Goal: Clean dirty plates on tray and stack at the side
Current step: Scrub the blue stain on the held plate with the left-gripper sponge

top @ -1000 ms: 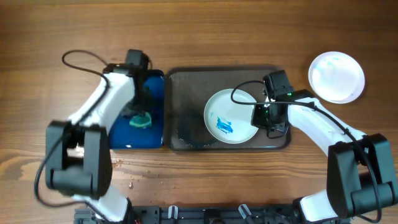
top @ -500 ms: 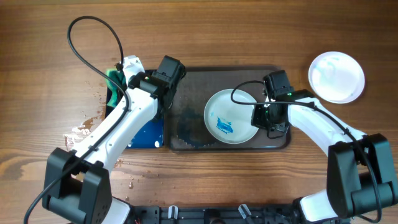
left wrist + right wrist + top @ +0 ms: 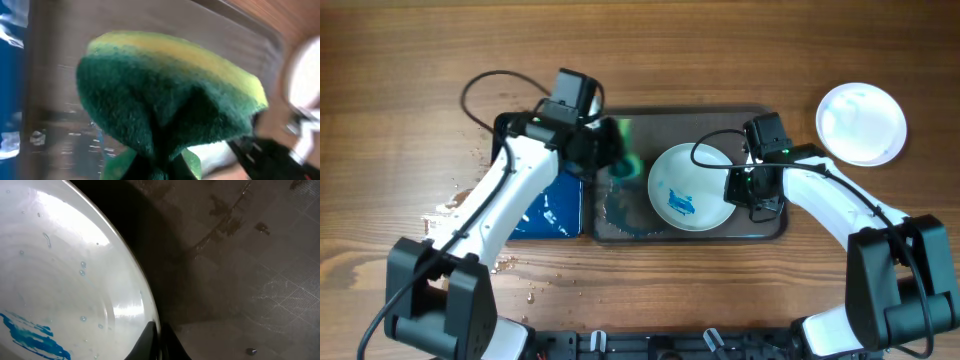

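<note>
Robot lab bench, wooden table (image 3: 720, 50), left arm (image 3: 505, 195), right arm (image 3: 830, 200) (cables trailing)

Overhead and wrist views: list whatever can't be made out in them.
Overhead: sponge smeared by motion blur; shape unclear.
Overhead: side stack seen from straight above; its plate count is hidden.
Right wrist: dirty plate cut off by frame edges; right gripper mostly below frame, so the fingers' grip is unclear.

The wooden table (image 3: 720, 60) carries the grey tray (image 3: 660, 128), a blue tub (image 3: 555, 210), one white plate (image 3: 861, 123) and spilled water (image 3: 447, 207).
</note>
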